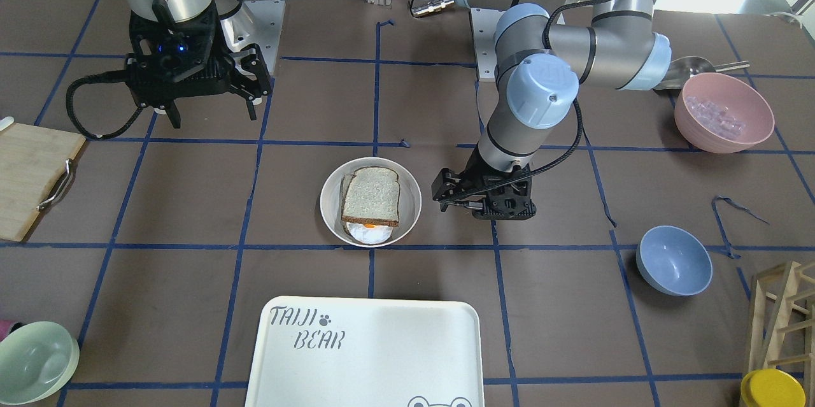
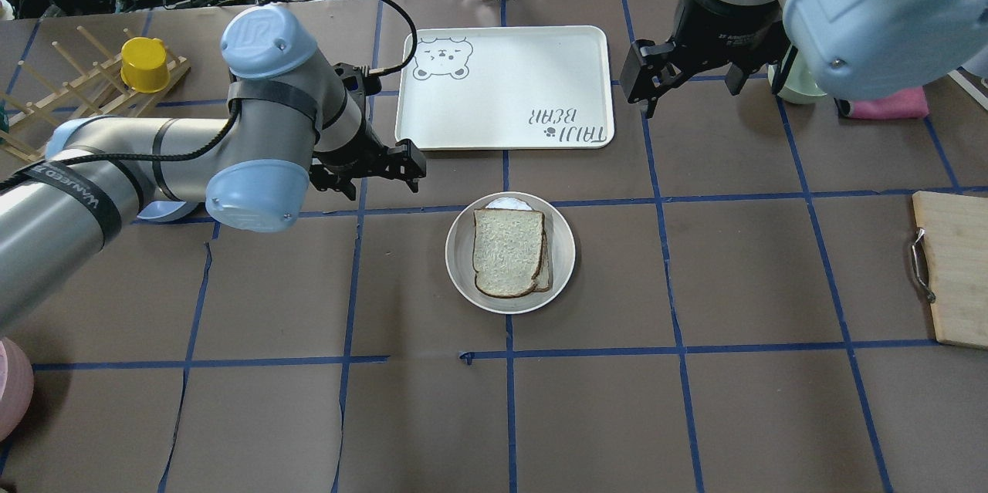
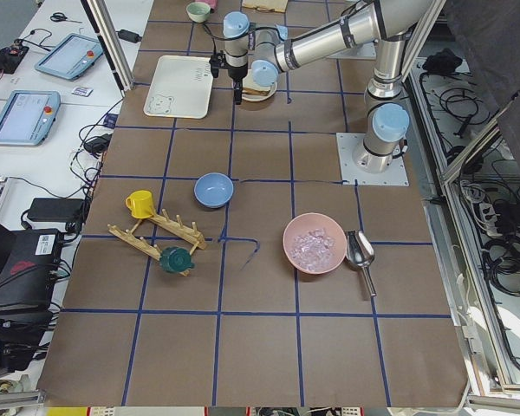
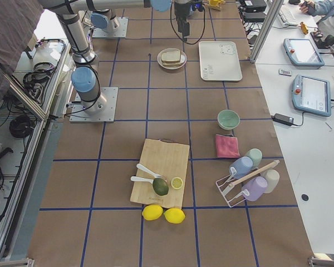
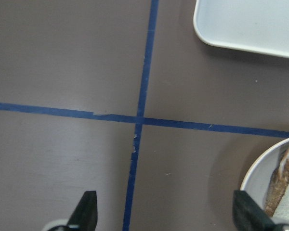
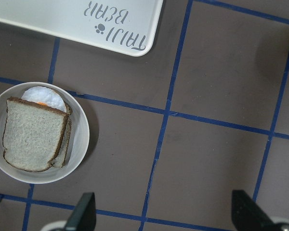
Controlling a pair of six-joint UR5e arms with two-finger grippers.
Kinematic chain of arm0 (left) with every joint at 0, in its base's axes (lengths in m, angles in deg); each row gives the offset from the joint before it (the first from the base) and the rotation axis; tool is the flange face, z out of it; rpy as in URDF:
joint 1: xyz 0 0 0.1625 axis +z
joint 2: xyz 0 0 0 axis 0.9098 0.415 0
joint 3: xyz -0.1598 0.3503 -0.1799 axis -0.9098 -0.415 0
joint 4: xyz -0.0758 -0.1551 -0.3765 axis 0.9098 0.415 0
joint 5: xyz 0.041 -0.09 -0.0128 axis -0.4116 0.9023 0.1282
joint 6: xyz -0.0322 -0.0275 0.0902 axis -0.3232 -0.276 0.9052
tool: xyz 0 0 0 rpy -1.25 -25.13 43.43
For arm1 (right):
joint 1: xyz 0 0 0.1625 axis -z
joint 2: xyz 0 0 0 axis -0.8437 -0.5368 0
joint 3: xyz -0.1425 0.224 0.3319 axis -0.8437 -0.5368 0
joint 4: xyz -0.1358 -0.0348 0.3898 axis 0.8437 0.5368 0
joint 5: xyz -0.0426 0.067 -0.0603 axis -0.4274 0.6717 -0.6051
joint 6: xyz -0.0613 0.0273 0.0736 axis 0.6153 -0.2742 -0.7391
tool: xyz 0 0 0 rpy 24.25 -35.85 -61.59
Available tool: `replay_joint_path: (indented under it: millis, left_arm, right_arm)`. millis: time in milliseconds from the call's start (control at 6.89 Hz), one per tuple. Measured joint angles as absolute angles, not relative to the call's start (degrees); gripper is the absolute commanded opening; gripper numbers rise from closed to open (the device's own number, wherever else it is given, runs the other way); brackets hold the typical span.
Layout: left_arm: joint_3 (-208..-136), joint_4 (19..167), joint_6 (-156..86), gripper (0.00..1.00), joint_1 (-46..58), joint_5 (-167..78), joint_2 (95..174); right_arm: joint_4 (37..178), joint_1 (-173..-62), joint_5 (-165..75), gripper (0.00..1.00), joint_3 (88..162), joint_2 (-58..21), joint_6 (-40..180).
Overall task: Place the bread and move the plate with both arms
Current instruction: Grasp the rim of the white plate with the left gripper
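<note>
Left claw point(image 5: 166, 214) wide, beside bread point(image 2: 507, 250) on plate point(image 2: 461, 277)

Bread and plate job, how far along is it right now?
Done: the bread lies on the plate, stacked over another slice and an egg. In hand: nothing; the left gripper is open beside the plate, the right gripper open, well clear of it. Left: gripping and moving the plate.

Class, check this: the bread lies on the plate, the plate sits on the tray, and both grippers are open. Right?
No. The plate sits on the table, short of the tray, as the overhead view shows. The bread does lie on the plate, and the left gripper and right gripper are open.
</note>
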State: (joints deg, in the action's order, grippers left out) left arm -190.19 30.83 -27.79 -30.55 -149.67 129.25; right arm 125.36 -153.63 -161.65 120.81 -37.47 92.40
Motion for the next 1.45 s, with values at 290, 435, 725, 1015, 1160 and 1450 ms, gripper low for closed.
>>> replay_joint_path:
  millis: [290, 435, 725, 1015, 1160, 1450]
  left_arm:
    - [-193.2, 25.8, -27.8, 0.59, -32.8, -149.2, 132.1]
    - [-194.1, 25.1, -27.9, 0.59, -33.7, -148.5, 132.9]
    - [-195.2, 24.8, -28.0, 0.59, -35.2, -147.6, 133.8]
    - [-195.7, 24.7, -28.4, 0.59, -36.2, -147.3, 134.1]
    - [-195.7, 24.7, -28.5, 0.56, -36.3, -146.7, 134.1]
    - [-196.1, 24.8, -28.6, 0.05, -36.5, -145.3, 134.6]
  right_arm:
    - [125.2, -153.1, -161.7, 0.97, 120.5, -39.4, 90.8]
    - [124.3, -152.9, -161.5, 0.97, 120.6, -39.8, 90.4]
    - [120.3, -151.2, -158.6, 0.99, 120.6, -40.0, 90.2]
    - [121.9, -150.2, -158.1, 1.00, 120.3, -40.7, 89.1]
    - [125.1, -150.2, -158.5, 1.00, 120.5, -41.0, 87.2]
    - [126.0, -150.1, -158.6, 1.00, 120.8, -41.0, 85.7]
